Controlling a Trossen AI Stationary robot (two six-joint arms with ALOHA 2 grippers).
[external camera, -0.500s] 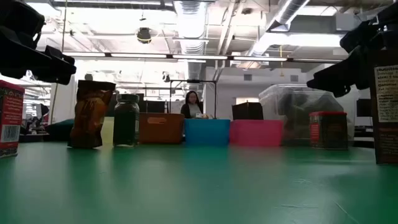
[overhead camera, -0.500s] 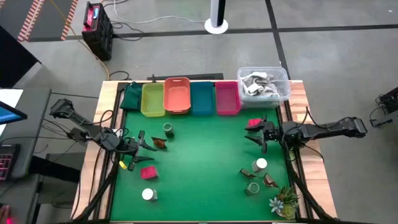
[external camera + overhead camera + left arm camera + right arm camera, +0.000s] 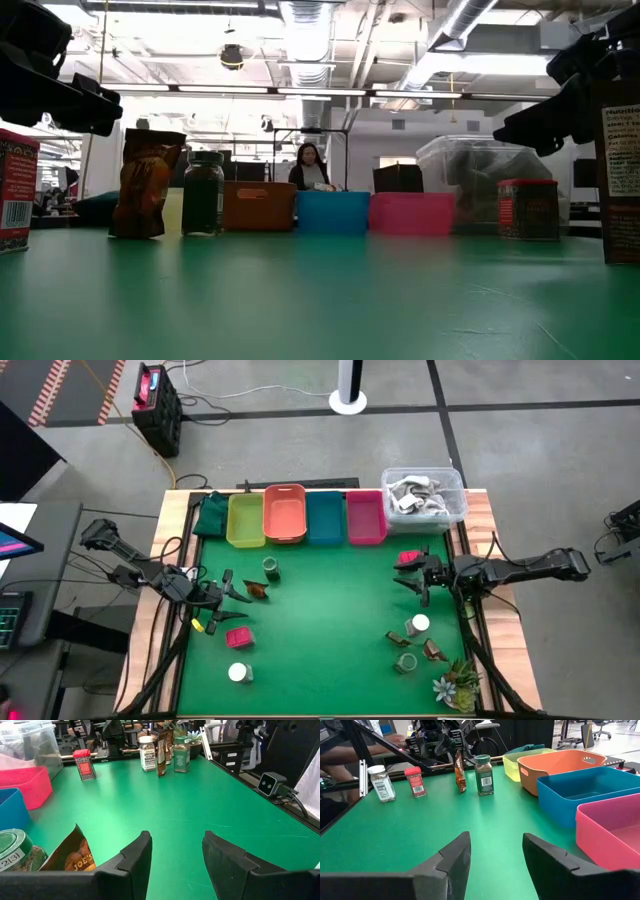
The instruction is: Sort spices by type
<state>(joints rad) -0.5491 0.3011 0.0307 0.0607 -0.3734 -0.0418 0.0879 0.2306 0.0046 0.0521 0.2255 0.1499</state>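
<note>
Comparing with the frame half a second before, I saw nothing on the table shift; only the person beyond the table, seen in the low view, had moved a little. Both arms held their poses, so I judged the sort had not really begun: none of the four coloured bins held a spice that I could see.

My left gripper [image 3: 232,593] hung over the left side of the green mat [image 3: 330,610], jaws parted to a middling gap with nothing between them. Just beside it lay a brown sachet [image 3: 259,591], and near that a green-lidded jar [image 3: 270,568]. Closer to the front edge were a pink block [image 3: 238,637] and a white-capped jar [image 3: 239,672].

My right gripper [image 3: 409,578] sat on the right side, jaws likewise half-spread and empty, with a red-pink block [image 3: 408,559] just beside it toward the bins. The second cluster stood near the front right: a white-capped jar [image 3: 418,625], a green jar [image 3: 405,662] and two brown sachets [image 3: 434,651], close to the small spiky plant [image 3: 458,685].

The yellow bin [image 3: 245,518], orange bin [image 3: 285,513], blue bin [image 3: 324,518] and pink bin [image 3: 365,518] lined the far edge, a clear tub [image 3: 424,495] beside them. I reckoned the sachet was the left arm's likeliest first pick.
</note>
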